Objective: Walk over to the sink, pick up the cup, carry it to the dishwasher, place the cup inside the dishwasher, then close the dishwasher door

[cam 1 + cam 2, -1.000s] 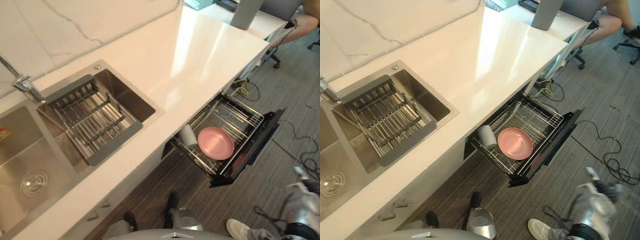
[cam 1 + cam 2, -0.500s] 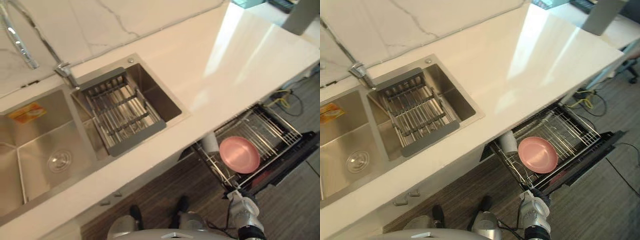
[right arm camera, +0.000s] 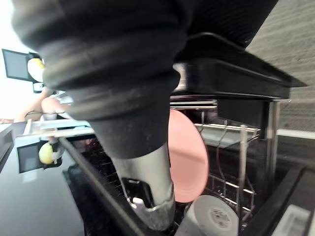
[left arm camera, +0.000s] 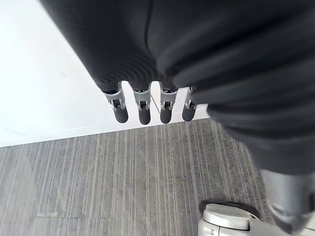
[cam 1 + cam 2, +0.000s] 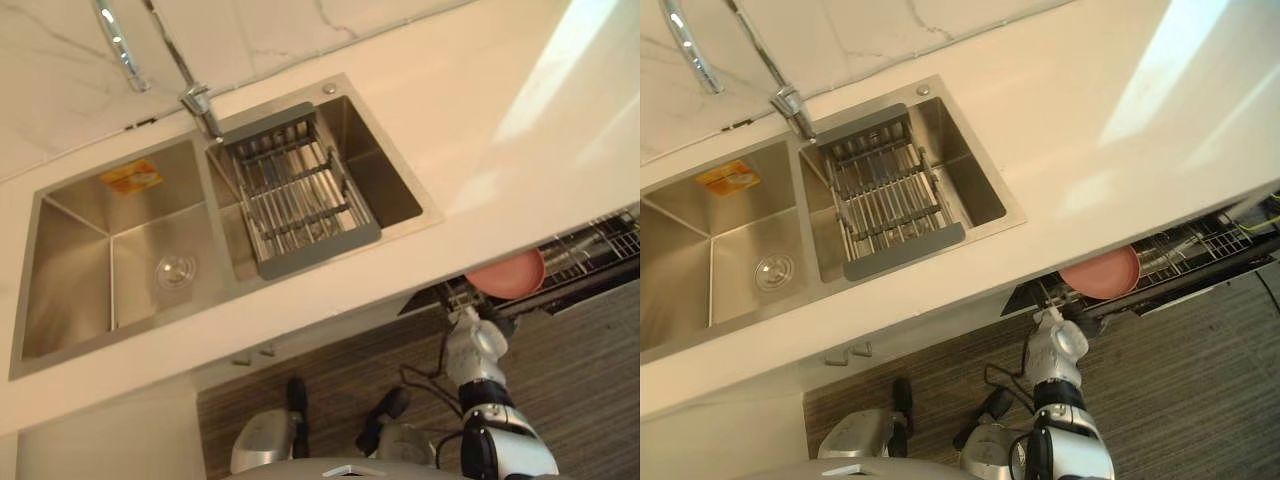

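Observation:
The cup [image 3: 210, 219], pale grey, lies in the wire rack of the pulled-out dishwasher drawer [image 5: 1185, 288], next to an upright pink plate [image 5: 506, 274]. In the eye views the counter's edge hides most of the rack. My right hand [image 5: 472, 340] hangs low in front of the drawer's near corner, just below the plate, and nothing shows in it. In the right wrist view its dark cover and one silver digit stand close before the plate [image 3: 188, 160] and the cup. My left hand [image 4: 143, 105] hangs over the carpet beside a white cabinet front, its fingers straight and holding nothing.
A steel double sink [image 5: 70, 262] is set in the white counter [image 5: 480, 130], with a grey drying rack [image 5: 300, 192] across its right basin and a tap [image 5: 200, 100] behind. Cabinet fronts run below the counter. Striped grey carpet [image 5: 590, 380] lies before the drawer.
The camera has swung left, so the whole sink shows and the drawer sits at the right edge. My right hand has come in from the lower right up to the drawer.

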